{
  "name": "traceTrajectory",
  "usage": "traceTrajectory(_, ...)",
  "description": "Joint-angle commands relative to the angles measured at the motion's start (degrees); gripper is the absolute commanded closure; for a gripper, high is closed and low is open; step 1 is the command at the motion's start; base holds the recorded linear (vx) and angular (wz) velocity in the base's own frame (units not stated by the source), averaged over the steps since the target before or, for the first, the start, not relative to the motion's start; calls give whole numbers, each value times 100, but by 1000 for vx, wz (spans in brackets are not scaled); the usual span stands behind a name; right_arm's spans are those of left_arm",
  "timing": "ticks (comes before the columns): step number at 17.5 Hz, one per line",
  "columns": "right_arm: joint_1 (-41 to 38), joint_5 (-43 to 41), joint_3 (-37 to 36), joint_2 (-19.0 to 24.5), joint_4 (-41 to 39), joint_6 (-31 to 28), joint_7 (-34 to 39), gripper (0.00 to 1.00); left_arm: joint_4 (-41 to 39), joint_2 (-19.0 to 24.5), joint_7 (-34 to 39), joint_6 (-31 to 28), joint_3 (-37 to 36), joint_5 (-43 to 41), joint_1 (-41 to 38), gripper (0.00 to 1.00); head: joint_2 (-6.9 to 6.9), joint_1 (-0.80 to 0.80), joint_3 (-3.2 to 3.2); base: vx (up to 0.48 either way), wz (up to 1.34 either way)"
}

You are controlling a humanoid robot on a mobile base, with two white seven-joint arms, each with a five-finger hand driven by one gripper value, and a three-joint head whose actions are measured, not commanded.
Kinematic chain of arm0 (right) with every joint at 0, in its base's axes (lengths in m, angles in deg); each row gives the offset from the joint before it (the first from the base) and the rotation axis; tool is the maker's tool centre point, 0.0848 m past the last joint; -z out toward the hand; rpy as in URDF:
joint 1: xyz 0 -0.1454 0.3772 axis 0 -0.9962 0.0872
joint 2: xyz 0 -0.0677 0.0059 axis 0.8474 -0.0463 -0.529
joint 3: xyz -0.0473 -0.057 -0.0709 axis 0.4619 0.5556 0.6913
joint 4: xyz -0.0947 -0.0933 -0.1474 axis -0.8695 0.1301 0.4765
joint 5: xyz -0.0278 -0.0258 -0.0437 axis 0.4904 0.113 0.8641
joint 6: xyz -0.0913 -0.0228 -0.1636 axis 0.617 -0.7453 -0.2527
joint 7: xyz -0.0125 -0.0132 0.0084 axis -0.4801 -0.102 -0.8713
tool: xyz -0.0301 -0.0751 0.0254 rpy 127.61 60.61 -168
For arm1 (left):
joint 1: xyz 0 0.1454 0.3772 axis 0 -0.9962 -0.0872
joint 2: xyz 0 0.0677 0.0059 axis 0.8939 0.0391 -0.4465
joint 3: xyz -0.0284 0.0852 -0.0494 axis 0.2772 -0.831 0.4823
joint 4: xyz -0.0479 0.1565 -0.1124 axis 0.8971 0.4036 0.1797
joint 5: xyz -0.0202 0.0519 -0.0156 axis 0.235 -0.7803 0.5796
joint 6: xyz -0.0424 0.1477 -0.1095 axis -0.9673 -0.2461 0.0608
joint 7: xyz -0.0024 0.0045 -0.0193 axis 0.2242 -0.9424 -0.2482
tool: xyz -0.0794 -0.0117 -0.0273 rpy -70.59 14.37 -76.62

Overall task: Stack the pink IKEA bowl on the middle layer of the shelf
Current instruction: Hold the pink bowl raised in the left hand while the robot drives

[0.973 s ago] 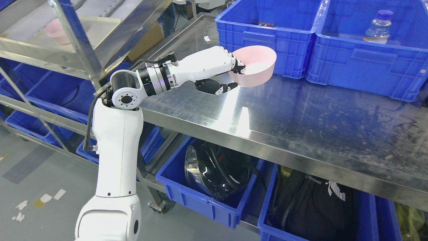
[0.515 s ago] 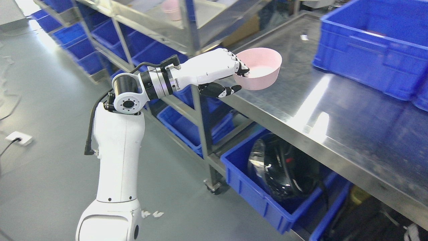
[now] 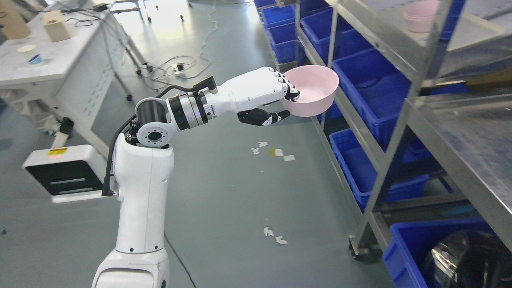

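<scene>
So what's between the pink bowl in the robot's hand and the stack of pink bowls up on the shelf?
In the head view, the shelf's steel upright and blue bins lie between the held pink bowl and the stacked bowls.

My left hand (image 3: pixel 276 98) has the bowl (image 3: pixel 312 90) just left of the shelf (image 3: pixel 404 60); stacked bowls (image 3: pixel 420 16) sit up on it.

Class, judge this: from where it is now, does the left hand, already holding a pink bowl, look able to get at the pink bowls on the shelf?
Probably not yet: the left hand, gripping the pink bowl, hangs over the floor, and a shelf post crosses before the stacked pink bowls.
</scene>
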Motion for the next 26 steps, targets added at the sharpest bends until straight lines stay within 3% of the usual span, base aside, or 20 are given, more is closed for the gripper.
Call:
traceTrajectory(1,-18,0,0,-100,-100,2,-3,0,-245,98,21,2,-66,-6,-105,97,0,0,0,92,860)
traceTrajectory(12,-18,0,0,-100,-100,2,-3,0,-236,98,144,2,-268,-6,-175,97,0,0,0,167,362)
traceTrajectory(26,-18,0,0,-100,-100,2,-3,0,-219,98,320,2,-434,-6,-201,97,0,0,0,402,11)
